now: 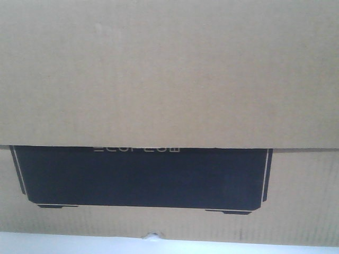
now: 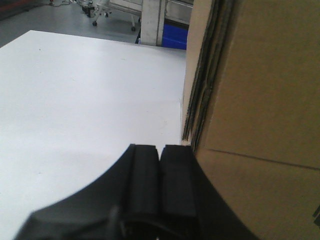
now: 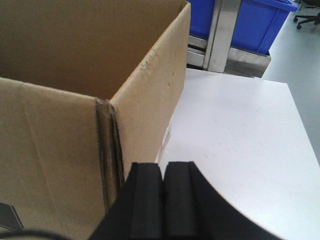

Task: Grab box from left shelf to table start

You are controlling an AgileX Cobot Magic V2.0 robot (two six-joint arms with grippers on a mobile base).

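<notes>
Grippers — left (image 2: 160,150) and right (image 3: 163,167) — both pressed together, empty, flanking box (image 1: 169,74) on table (image 2: 75,100)

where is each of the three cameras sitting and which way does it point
Front view: faces the box from close, its black panel visible, the table along the bottom; no robot parts.
Left wrist view: looks over the shut left claw across the table, box beside it.
Right wrist view: looks over the shut right claw, box beside it, blue trays behind.
All share box and table.
</notes>
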